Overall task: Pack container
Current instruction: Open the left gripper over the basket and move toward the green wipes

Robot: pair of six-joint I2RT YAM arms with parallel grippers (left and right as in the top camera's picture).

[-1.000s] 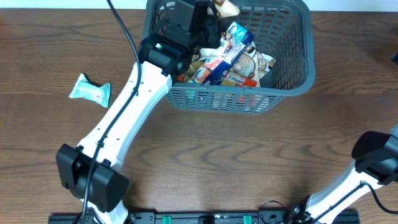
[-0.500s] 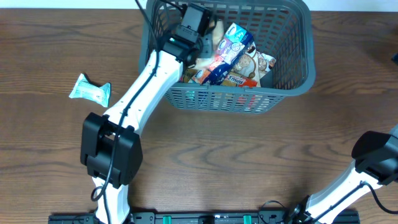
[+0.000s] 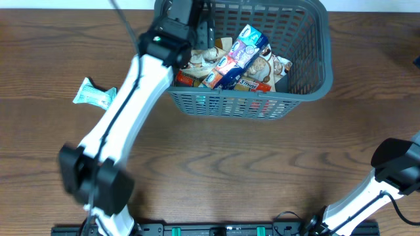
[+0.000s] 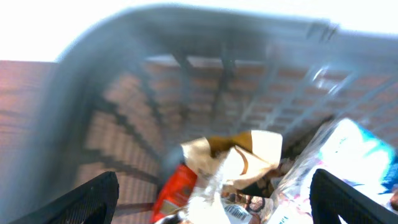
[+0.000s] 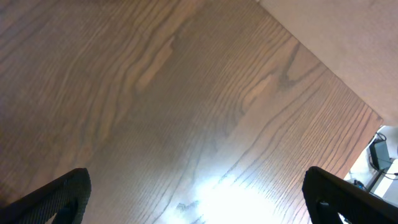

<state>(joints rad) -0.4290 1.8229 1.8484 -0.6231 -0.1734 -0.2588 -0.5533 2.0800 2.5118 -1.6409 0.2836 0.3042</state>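
- Right arm: black joint and white link, well apart from the basket, off its near right corner.
- Right gripper: fingers spread wide with nothing between them. Its wrist view shows mostly bare wood, with no part of the basket in sight.
- Table: brown wood grain, and the basket stands on it.
- Left arm: white links with black joints. It runs from the near left of the basket up across its left near corner.
- Teal packet: lies flat on the table outside the basket, to its left and apart from it.
- Basket: dark grey with slotted walls and a thick rim, upright at the far middle of the table. Its far rim is cut off by the picture edge.
- Blue-and-white packet: inside the basket, slanted on top of a heap of packets.
- Red packet: inside the basket, against its near wall at the left end.
- Cream packet: crumpled, inside the basket, left of the blue-and-white packet.
- Left gripper: above the heap in the basket's far left part, fingers wide apart and holding nothing. Its wrist view is blurred.
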